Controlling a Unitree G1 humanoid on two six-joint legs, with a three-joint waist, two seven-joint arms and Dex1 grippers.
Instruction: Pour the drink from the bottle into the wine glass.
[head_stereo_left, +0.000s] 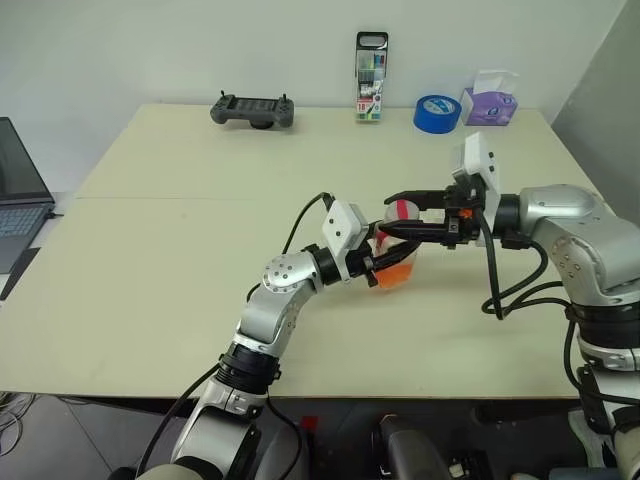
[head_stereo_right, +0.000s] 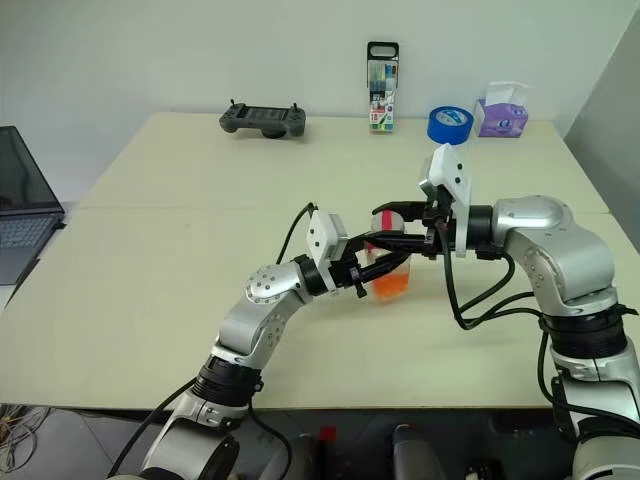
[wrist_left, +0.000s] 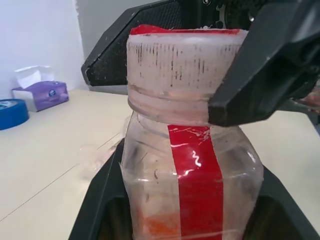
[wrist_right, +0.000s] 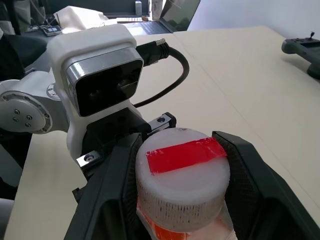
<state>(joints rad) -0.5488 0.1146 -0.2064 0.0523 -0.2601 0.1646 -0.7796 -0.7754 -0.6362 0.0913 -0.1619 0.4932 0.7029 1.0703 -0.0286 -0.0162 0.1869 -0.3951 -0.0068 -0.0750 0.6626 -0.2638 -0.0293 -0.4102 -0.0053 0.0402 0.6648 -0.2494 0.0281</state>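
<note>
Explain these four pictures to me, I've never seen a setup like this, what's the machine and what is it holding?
This is a two-armed robot at a pale table. Two pictures come from cameras in its head, looking down over its arms. The other two come from small cameras on its wrists, looking along each claw.

The left claw is shut on the body of a small clear bottle with orange-red drink in the bottom. The right claw has its two black fingers on either side of the bottle's cap, as if to twist it off; the cap is still on.

At the far edge of the table lie a dark handheld controller, a tall clear case of markers, a roll of blue tape and a purple tissue box. A laptop sits off to the left.
</note>
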